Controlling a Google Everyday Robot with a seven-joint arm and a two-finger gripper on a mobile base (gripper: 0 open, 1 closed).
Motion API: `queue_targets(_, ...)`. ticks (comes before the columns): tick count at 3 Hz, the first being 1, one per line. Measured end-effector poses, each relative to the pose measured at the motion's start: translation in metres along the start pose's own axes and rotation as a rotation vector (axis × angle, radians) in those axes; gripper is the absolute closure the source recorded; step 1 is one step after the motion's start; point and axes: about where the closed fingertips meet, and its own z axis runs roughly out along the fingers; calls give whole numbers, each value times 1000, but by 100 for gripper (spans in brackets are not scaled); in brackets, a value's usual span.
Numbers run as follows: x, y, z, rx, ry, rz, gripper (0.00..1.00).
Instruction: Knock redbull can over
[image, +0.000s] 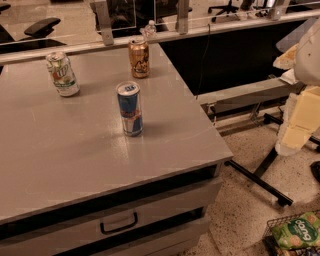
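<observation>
The redbull can (130, 109) stands upright near the middle of the grey table (60, 165); it is slim, blue and silver, with a red logo. My arm comes in at the right edge of the view, off the table and over the floor. Its gripper (292, 137) hangs low at the end of the pale arm, well to the right of the can and apart from it.
A green-and-white soda can (62, 74) stands at the back left and a golden-brown can (139, 58) at the back. The table's right edge (200, 105) drops to a speckled floor. A wire basket with a green snack bag (299, 231) sits bottom right. A black metal bar (260, 183) lies on the floor.
</observation>
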Motion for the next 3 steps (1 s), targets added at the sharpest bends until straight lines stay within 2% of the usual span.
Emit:
queue_targets(1, 0, 0, 0, 0, 0, 0, 0)
queue_targets(2, -5, 3, 2, -6, -89, 12, 0)
queue_targets(3, -1, 2, 21, 13, -276, 22, 0)
